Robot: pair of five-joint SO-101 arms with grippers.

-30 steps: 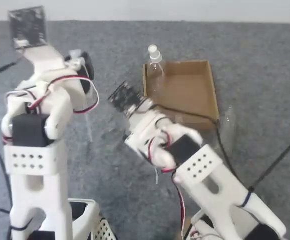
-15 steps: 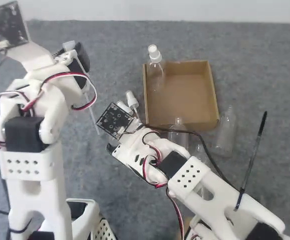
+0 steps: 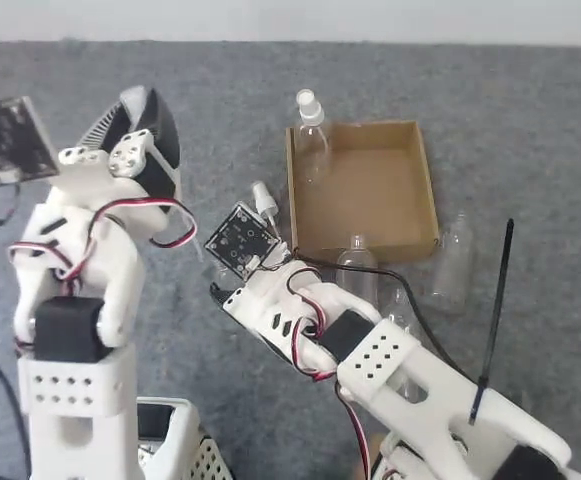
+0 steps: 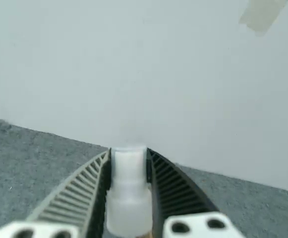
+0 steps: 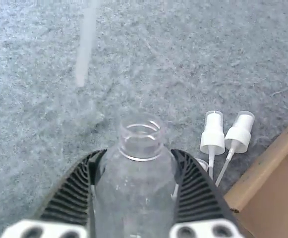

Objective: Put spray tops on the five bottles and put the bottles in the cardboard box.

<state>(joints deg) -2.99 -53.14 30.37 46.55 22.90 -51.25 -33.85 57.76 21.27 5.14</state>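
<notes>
My left gripper (image 4: 128,154) is shut on a white spray top (image 4: 129,188) and points up toward the pale wall; in the high view it (image 3: 142,120) is raised at the far left. My right gripper (image 5: 136,156) is shut on a clear bottle (image 5: 136,173) with an open neck, held low over the carpet left of the cardboard box (image 3: 370,190). A thin white tube (image 5: 86,44) hangs above and beyond that neck. Two loose spray tops (image 5: 225,139) lie beside the box. One capped bottle (image 3: 310,130) stands at the box's far left corner.
Three uncapped bottles (image 3: 355,265) (image 3: 455,255) (image 3: 400,300) are on the carpet by the box's near side. A black rod (image 3: 495,300) slants up at the right. A white perforated part of my own body sits at the near left edge.
My left gripper swung upward with the spray top. My right arm pulled back left from the box with the bottle, uncovering the bottles near the box.
</notes>
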